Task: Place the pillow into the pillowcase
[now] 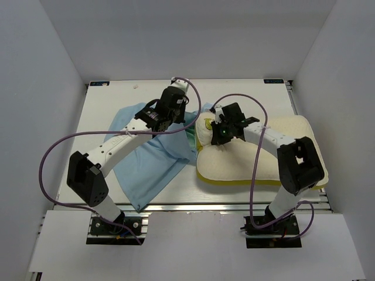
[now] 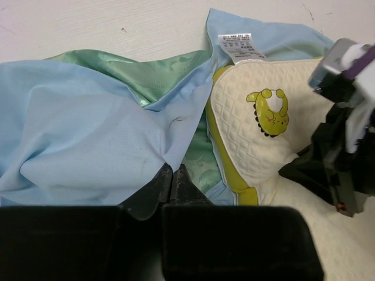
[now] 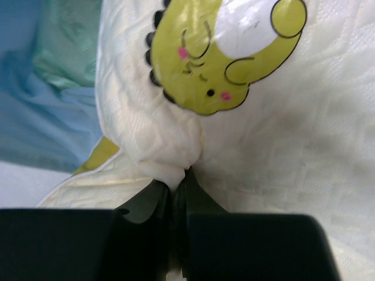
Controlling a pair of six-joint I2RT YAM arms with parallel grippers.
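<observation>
Right gripper [image 3: 179, 182] clamps a fold of the soft, squashy pillow [image 3: 293, 152] near its corner, left gripper [image 2: 171, 178] pinches the limp, likely slippery pillowcase [image 2: 88, 134] edge.

Nothing legible here — a white tag [image 2: 241, 47] lies where the pillowcase [image 2: 88, 129] meets the pillow [image 2: 240, 146], its print too small; the pillow carries a wordless yellow-green cartoon figure [image 2: 270, 111].

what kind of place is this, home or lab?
Likely a lab robot cell, not a home: plain white walls box in a white table, the left arm and right arm are bolted at its near edge, working a pillow and pillowcase.
</observation>
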